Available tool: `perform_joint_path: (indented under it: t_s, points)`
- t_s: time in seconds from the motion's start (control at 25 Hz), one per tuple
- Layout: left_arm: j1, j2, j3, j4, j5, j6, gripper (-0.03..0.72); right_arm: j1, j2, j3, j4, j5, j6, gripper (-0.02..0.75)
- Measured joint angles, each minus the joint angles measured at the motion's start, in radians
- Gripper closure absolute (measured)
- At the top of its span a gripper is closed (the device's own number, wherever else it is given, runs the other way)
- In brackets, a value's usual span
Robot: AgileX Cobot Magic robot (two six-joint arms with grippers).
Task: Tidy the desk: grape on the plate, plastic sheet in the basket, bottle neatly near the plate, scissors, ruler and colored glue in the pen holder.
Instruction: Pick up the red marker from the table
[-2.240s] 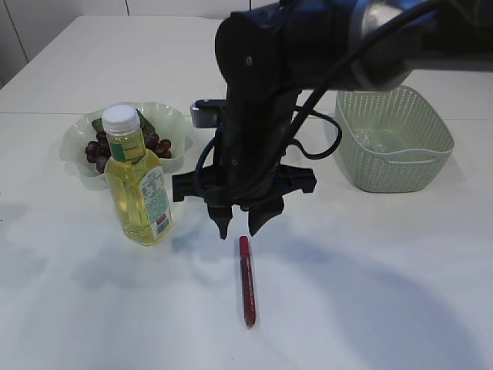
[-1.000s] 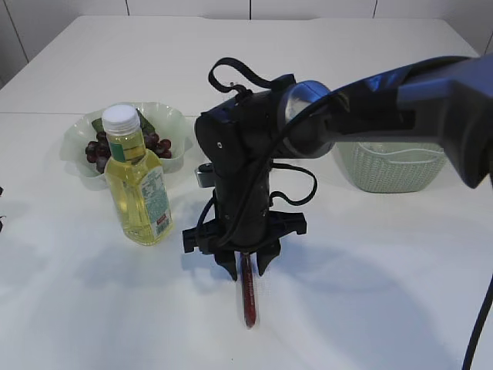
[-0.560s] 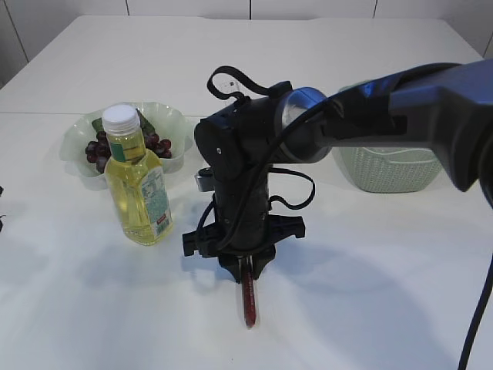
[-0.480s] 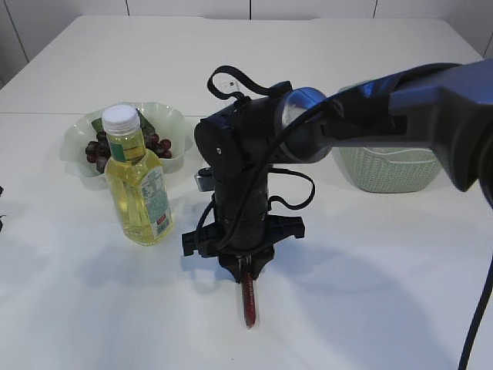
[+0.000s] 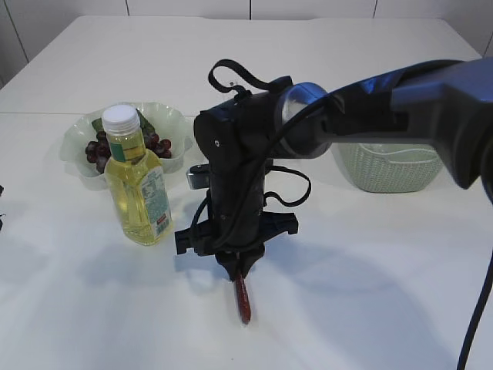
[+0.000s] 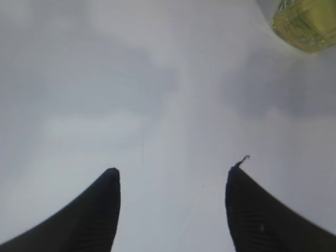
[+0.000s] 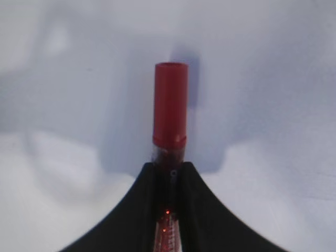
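Right gripper (image 5: 240, 270) at lower centre of exterior frame, jaws clamped on red glue tube (image 5: 243, 301). Tube hangs below fingertips, lower end near table (image 5: 370, 293); contact unclear. Right wrist view: tube (image 7: 169, 118) pinched between both fingertips, red cap protruding upward past them. Left gripper (image 6: 173, 178) spread wide over bare table, nothing between jaws. Bottle (image 5: 137, 179) stands left of centre, just before plate (image 5: 173, 119) with grapes (image 5: 98, 148). Basket (image 5: 393, 166) right.
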Motion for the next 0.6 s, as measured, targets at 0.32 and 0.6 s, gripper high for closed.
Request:
perform_joint_path:
  t_s: [0.32, 0.6]
  points:
    - [0.000, 0.000, 0.000, 0.000, -0.001, 0.000, 0.231, -0.128, -0.125, -0.008, 0.254, -0.001, -0.289, 0.635]
    - [0.000, 0.000, 0.000, 0.000, -0.001, 0.000, 0.231, -0.355, -0.229, -0.008, 0.729, -0.001, -0.798, 0.635]
